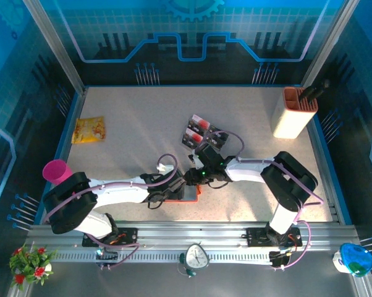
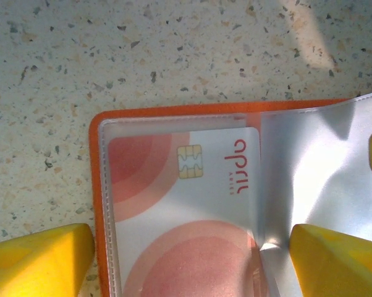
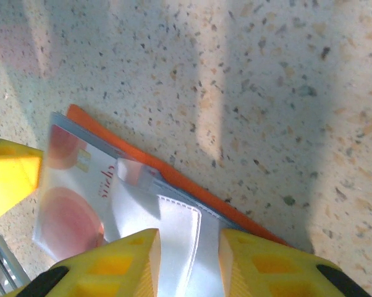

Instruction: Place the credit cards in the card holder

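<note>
a robot lab cell: a left arm (image 1: 112, 195) and right arm (image 1: 285, 179) bolted to an aluminium rail (image 1: 198, 238) at the edge of a speckled table (image 1: 130, 148), walled by blue panels (image 1: 192, 31) printed with gear and circuit art, with props around: pink cup (image 1: 55, 169), fake flowers (image 1: 30, 263), small clock (image 1: 195, 255).

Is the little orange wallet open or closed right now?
Open. The card holder lies spread flat on the table, its clear pockets showing, with a white-and-pink card tucked inside one.
</note>
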Controlling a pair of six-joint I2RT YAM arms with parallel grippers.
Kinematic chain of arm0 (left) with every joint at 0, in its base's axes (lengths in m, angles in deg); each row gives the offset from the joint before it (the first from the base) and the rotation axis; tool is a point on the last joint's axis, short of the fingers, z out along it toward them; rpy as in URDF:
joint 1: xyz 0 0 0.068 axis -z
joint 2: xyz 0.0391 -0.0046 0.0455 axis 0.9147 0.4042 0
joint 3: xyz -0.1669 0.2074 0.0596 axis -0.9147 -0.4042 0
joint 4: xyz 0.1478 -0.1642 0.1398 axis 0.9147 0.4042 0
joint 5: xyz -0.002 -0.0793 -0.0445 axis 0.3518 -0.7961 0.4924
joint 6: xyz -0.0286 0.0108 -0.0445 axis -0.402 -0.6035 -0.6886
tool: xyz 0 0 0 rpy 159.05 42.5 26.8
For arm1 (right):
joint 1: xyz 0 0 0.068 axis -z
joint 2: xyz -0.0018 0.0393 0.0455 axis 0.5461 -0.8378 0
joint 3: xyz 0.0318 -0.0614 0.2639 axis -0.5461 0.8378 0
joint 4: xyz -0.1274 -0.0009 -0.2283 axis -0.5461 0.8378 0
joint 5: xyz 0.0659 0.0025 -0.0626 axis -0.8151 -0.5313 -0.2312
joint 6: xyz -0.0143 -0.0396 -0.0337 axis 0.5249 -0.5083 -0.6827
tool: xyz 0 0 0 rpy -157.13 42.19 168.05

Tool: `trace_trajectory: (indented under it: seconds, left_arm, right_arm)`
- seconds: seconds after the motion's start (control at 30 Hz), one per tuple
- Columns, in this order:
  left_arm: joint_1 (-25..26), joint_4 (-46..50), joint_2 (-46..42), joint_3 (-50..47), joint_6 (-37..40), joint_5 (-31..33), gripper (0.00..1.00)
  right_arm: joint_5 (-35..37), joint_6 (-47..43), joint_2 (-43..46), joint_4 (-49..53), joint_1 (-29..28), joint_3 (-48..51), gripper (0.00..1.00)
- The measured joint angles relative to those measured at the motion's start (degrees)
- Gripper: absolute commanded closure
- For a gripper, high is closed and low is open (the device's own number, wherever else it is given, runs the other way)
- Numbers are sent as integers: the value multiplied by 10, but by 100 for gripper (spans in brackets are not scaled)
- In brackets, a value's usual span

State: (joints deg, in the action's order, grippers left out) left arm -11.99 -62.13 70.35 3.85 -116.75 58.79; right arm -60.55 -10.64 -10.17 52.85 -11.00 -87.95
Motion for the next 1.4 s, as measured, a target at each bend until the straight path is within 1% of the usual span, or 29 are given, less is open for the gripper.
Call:
trace_trajectory:
  seconds: [0.27,0.47,0.67,1.0,1.2,1.4]
  left_arm:
    - [0,-7,-12,-8,-4,0,15]
    - [0,-2,-34,-15,-6,-3,10]
    - [-2,37,-106,-22,-8,4,6]
    - [-40,90,-244,-56,-8,5,3]
    - [-63,130,-315,-78,-8,6,3]
    - [-75,166,-354,-90,-10,10,3]
  right_arm:
    - [-19,4,-8,-13,0,-4,68]
    - [-25,5,-10,-3,-3,-14,68]
    - [-23,9,6,15,-14,-31,65]
    - [2,34,11,14,-50,-78,57]
    - [13,56,-16,3,-73,-111,53]
    - [12,76,-48,-13,-89,-130,52]
